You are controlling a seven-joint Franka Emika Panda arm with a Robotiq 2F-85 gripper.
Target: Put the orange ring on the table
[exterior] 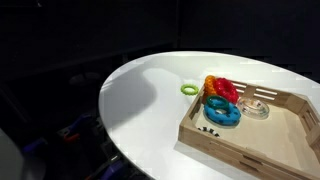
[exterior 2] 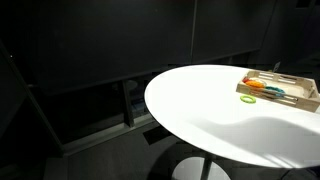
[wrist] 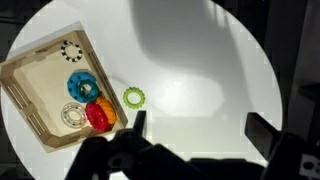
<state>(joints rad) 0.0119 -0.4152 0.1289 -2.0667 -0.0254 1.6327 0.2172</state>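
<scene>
Several rings in an exterior view: orange ring (exterior: 210,82) lies in wooden tray (exterior: 250,150) at its corner, touching red ring (exterior: 226,91); green ring (exterior: 188,89) on table (exterior: 140,90) just outside. In an exterior view, tray (exterior 2: 285,92) sits at table's far edge, rings too small to tell. Wrist view: gripper (wrist: 200,135) fingers wide apart, empty, above table; orange ring w/ red one in tray.

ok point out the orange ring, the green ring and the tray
orange ring (exterior: 211,83), in an exterior view, on its exposed left edge
green ring (wrist: 127,98), wrist view, on its left band
tray (exterior: 230,148), in an exterior view, on its near wall
</scene>
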